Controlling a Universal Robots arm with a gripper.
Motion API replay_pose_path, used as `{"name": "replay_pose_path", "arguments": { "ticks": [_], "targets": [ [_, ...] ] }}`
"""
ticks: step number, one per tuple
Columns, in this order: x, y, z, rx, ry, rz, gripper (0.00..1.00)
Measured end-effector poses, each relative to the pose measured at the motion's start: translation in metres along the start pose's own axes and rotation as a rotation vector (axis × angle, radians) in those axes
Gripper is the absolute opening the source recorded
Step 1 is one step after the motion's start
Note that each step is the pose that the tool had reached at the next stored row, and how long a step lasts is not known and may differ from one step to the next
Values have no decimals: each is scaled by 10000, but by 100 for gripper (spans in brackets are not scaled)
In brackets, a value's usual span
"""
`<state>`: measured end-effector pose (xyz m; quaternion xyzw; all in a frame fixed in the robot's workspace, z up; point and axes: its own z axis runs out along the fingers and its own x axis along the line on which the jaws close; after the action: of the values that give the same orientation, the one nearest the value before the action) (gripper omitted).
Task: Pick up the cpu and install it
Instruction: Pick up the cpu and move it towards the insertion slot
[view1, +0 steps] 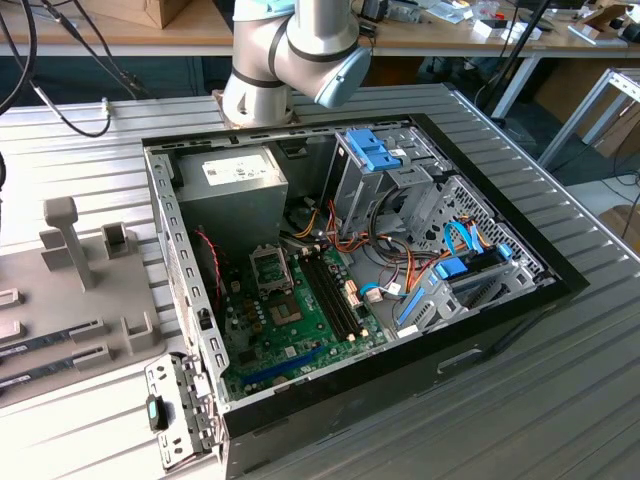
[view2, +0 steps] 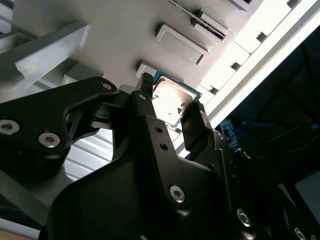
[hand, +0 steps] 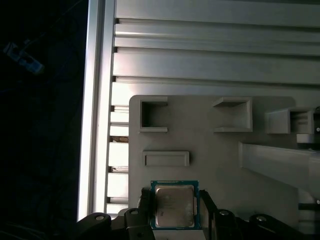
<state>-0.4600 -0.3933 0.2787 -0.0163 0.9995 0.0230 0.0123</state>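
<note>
Closest to the lens in the second wrist view is the black gripper (view2: 171, 100), with its two fingers (view2: 146, 89) standing at opposite edges of the cpu (view2: 172, 102). I judge that it is clenched on the chip, because in both wrist views I see no gap between the fingers and the green rim. Whether the chip is raised off its seat or rests on it, I cannot tell.

The cpu is over the grey fixture plate (hand: 220, 145), near the plate's edge, and beside that edge the ribbed tabletop (hand: 200, 60) shows. In the exterior view this plate (view1: 60, 290) lies at the exterior view's left, beside the open computer case (view1: 165, 230). The green motherboard (view1: 290, 335) with its socket (view1: 268, 268) is inside the case, well apart from the plate.

For a good grasp I think the force must stay small and only on the two side edges. The chip is thin, and a hard squeeze could bend it or make it jump out. The silvery top looks parallel to the plate, and I would hold it so, level and centred between the fingers. A tilt or a hold near one corner could let the chip turn in the grip. The plate's raised blocks are close, so I judge that slow, straight motion is safer here.
</note>
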Motion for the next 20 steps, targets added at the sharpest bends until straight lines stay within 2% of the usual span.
{"name": "replay_pose_path", "arguments": {
  "ticks": [20],
  "targets": [
    [-2,3,-71,0,1,0,47]
  ]
}}
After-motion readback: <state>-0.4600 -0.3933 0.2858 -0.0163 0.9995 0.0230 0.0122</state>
